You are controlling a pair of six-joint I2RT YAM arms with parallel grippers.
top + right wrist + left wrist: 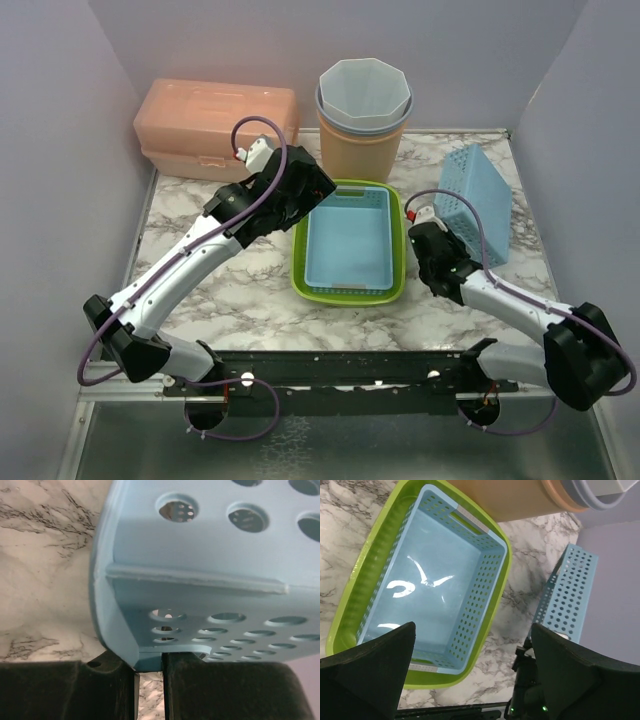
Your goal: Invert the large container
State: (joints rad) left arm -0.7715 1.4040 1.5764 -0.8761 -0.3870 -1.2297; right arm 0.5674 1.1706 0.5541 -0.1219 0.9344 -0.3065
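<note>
A light-blue perforated container (478, 200) stands tilted on its side at the right of the table, its open face turned toward the middle. My right gripper (432, 228) is shut on its rim at a lower corner; in the right wrist view the rim (150, 657) sits pinched between the two fingers of the gripper (150, 665). The same container shows in the left wrist view (570, 595). My left gripper (300, 190) is open and empty, hovering over the nested baskets (472, 630).
A green basket (300, 262) with a smaller blue basket (350, 240) nested inside lies at the table's middle. A pink lidded box (215, 125) stands back left. An orange bin (360, 150) holding nested pale bins (363, 90) stands at the back centre.
</note>
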